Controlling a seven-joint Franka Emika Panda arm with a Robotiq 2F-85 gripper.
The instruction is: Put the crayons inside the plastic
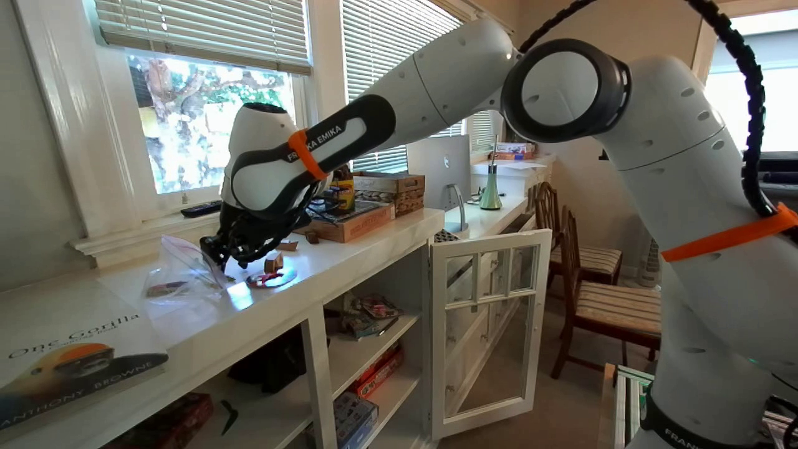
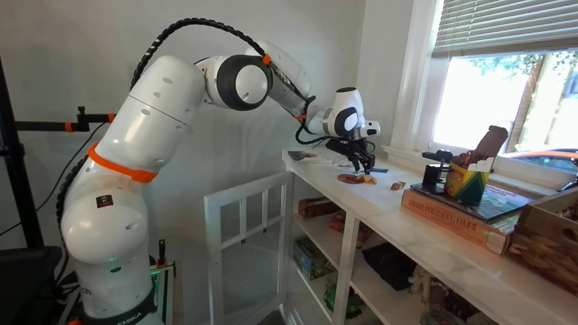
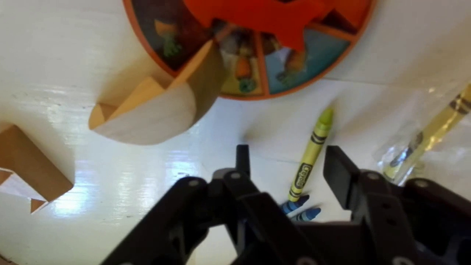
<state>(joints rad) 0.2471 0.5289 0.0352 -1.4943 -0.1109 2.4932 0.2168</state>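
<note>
A yellow-green crayon (image 3: pixel 309 156) lies on the white counter between my open fingers in the wrist view. The tips of two blue crayons (image 3: pixel 308 214) show just below it, partly hidden by the gripper. My gripper (image 3: pixel 287 158) is open and empty, pointing down over the crayons; it also shows in both exterior views (image 1: pixel 219 259) (image 2: pixel 364 169). The plastic, a clear zip bag (image 1: pixel 177 265), stands partly open beside the gripper. Its edge shows at the right of the wrist view (image 3: pixel 454 147), with a yellowish crayon (image 3: pixel 439 123) inside.
A round picture disc (image 3: pixel 312 73) with a red shape on it lies near the fingers. A wooden piece (image 3: pixel 154 117) leans on the disc, and a brown block (image 3: pixel 35 162) lies farther left. A book (image 1: pixel 81 349) and an orange box (image 2: pixel 451 219) also lie on the counter.
</note>
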